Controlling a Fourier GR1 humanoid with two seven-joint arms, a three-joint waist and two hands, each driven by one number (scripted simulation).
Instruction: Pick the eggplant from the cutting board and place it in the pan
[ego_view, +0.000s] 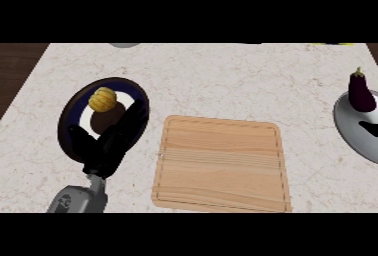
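Observation:
The dark purple eggplant (361, 93) with a green stem lies at the far right, on the far rim of the grey pan (350, 131), which the view's right edge cuts off. The wooden cutting board (221, 165) in the middle of the counter has nothing on it. A small black shape (368, 125) over the pan at the right edge seems to be part of my right hand; the rest of it is out of view. My left hand (118, 142) lies open at the left, fingers straight, over a dark plate.
The dark plate (74, 112) at the left holds a yellow ridged item (102, 99). A grey object (125, 45) shows at the counter's far edge. Dark wood borders the pale marble counter at the far left.

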